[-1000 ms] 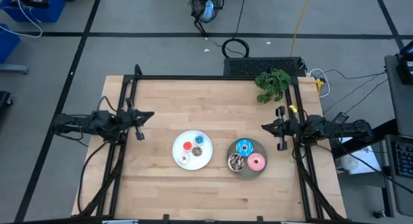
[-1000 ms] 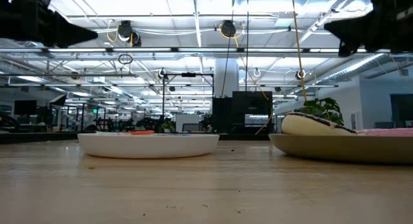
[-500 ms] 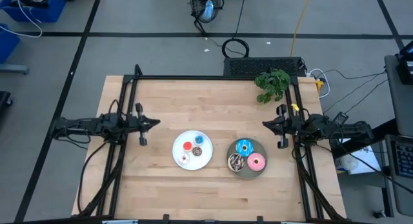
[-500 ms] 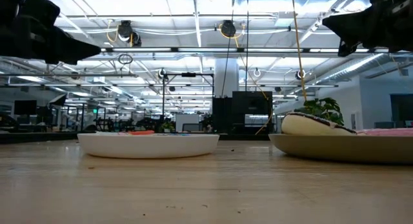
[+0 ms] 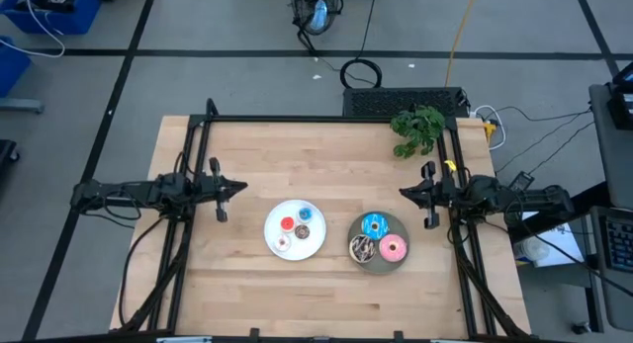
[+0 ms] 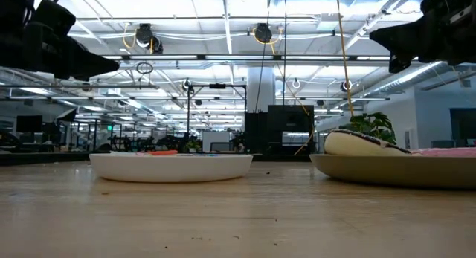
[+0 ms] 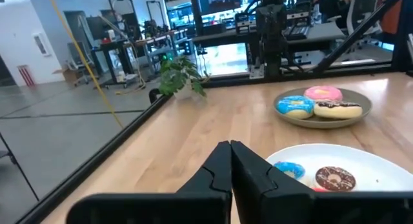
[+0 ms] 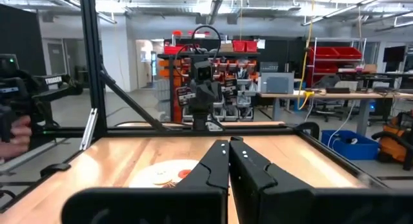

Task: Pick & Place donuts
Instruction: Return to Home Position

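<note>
- While it hangs over the left side of the tabletop (image 5: 326, 155), the left hand (image 5: 240, 189) has its fingers pressed together on nothing.
- The white plate (image 5: 316, 243) carries four tiny donuts (image 5: 288, 224): red, blue, brown, white.
- The grey plate (image 5: 375, 265), just beside it, holds three larger donuts (image 5: 374, 224): blue, pink, dark sprinkled.
- The right hand (image 5: 403, 194), near the right edge, is clenched and empty.

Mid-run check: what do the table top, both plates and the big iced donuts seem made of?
Pale strip-jointed table top: wood, butcher-block, low sheen; strips and grain show. White round plate: smooth, lightly glossy, plastic or ceramic. Grey round plate: duller, likely plastic or stoneware. Large pink-iced ring donut and blue-iced ring donut: probably moulded plastic; icing glints.
</note>
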Robot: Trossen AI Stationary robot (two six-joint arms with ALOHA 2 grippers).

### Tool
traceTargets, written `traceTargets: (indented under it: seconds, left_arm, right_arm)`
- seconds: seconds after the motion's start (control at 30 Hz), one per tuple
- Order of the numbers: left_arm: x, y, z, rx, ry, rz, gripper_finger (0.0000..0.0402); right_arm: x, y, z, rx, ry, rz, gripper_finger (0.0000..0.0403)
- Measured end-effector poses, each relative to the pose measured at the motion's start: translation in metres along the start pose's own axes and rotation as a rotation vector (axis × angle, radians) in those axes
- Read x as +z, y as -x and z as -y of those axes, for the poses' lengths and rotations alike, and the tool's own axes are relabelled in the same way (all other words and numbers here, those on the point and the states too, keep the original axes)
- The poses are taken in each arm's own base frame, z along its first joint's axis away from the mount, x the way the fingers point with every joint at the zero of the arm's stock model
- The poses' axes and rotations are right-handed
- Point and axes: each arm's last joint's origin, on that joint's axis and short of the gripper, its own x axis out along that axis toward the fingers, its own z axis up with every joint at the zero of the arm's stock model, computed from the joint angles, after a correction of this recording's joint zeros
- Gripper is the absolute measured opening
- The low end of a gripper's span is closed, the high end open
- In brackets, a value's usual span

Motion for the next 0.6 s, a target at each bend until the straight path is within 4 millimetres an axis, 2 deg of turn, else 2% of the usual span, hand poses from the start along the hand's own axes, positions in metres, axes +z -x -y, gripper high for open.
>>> traceTargets:
  seconds: [0.33,0.6]
  left_arm:
    - [0.0005,-0.0002,0.0000,0.001,-0.004,0.011,0.0050]
    - [0.0007,-0.0002,0.0000,0.002,-0.004,0.013,0.0055]
  right_arm:
    - [0.0005,0.0000,0.0000,0.000,-0.002,0.006,0.0000]
    - [0.0005,0.0000,0.0000,0.000,-0.002,0.006,0.0000]
